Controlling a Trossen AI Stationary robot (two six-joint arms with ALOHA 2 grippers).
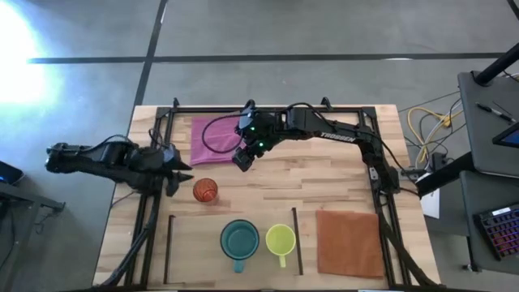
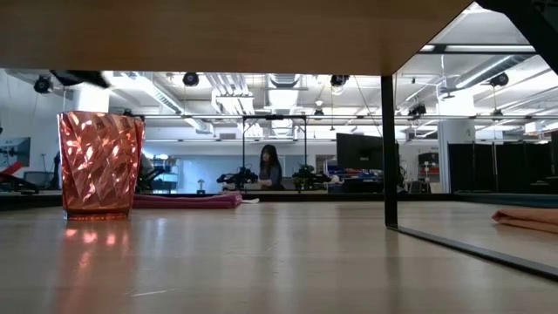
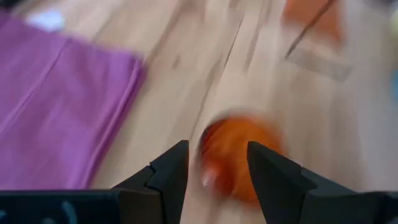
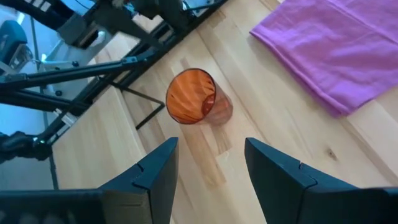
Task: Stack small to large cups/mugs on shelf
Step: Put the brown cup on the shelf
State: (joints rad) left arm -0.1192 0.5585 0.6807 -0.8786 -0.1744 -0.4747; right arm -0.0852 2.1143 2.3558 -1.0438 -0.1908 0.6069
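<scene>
- left arm lies low along the surface's left edge, its left tool part open and holding nothing, pointing across toward the middle
- red cup stands upright on the surface just to the right of that tool and a touch nearer the front edge. From the left wrist it sits straight ahead, lined up with the gap between the fingers, so I'd say the left arm is the nearer one and only needs a short push forward to get around it
- cup is outside the shelf, just behind its left black strip
- teal mug and yellow mug stand side by side on top of the shelf, not touching, handles toward the front edge
- right arm reaches in from the right with its elbow bent, right tool hanging over the purple cloth's edge, behind and right of the cup, fingers part open and empty too
</scene>
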